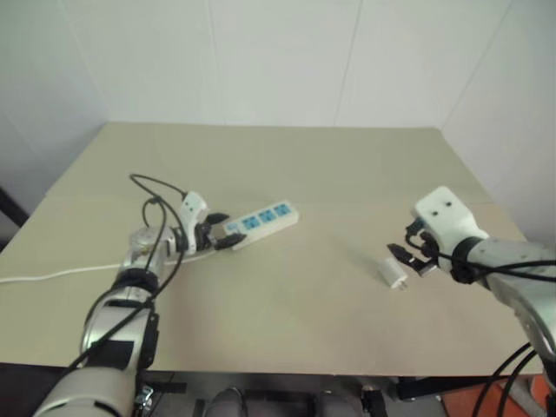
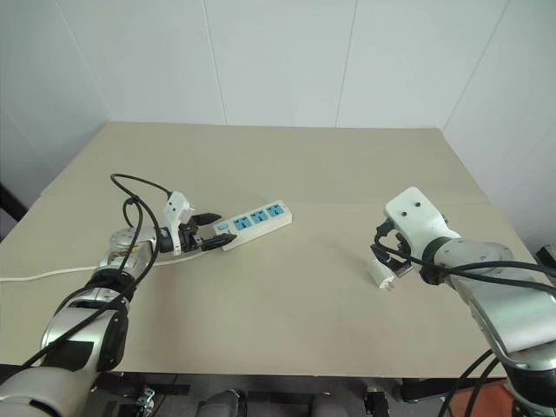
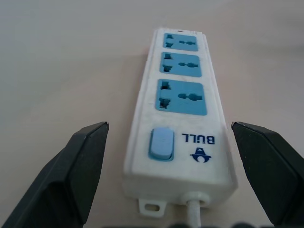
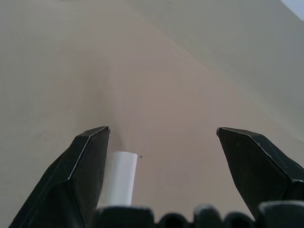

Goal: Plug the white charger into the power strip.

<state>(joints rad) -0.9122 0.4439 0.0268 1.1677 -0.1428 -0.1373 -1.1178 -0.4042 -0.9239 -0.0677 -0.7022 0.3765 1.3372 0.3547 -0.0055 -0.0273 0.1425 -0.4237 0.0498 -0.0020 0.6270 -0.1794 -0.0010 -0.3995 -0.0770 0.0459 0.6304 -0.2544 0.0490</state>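
This looks like a plain test room or lab set up for robot trials, not a home. A bare beige table (image 1: 347, 165) is pushed into a corner of smooth white panelled walls (image 2: 278, 61) with visible seams and no decoration. The table carries just a power strip (image 1: 261, 221) and a white charger (image 1: 393, 272), well apart, like staged props.

Glossy plastic power strip (image 3: 178, 114) on matt table (image 1: 330, 165).

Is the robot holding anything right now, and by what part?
Nothing is held. The left gripper stands open around the power strip's switch end; the right gripper is open over the white charger.
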